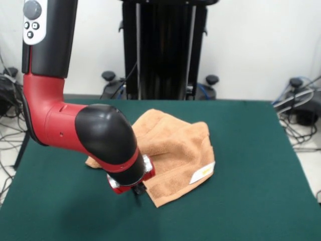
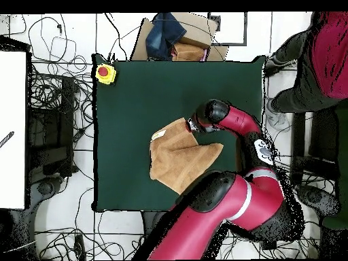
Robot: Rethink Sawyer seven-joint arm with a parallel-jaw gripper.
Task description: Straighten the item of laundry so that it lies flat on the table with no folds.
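A: Free room on worktop (image 1: 261, 191)?
B: Plenty. Bare green cover on all sides of the towel (image 1: 175, 150); in the front view, widest open stretches to the right of it and along the near edge.

A: Obstacles on the surface?
B: Only the towel itself, bunched and folded near the middle, label (image 1: 202, 173) at its near right edge. Yellow box with red button (image 2: 105, 73) at one corner, well apart from the towel.

A: Arm in the way?
B: Yes. Red-and-black arm (image 1: 100, 133) hangs low over the towel's left side in the front view, gripper (image 1: 137, 190) down at the towel's near left edge. That side blocked from above.

A: Beyond the edges?
B: Cables on floor all round; person (image 2: 319, 61) standing off one corner in the overhead view.
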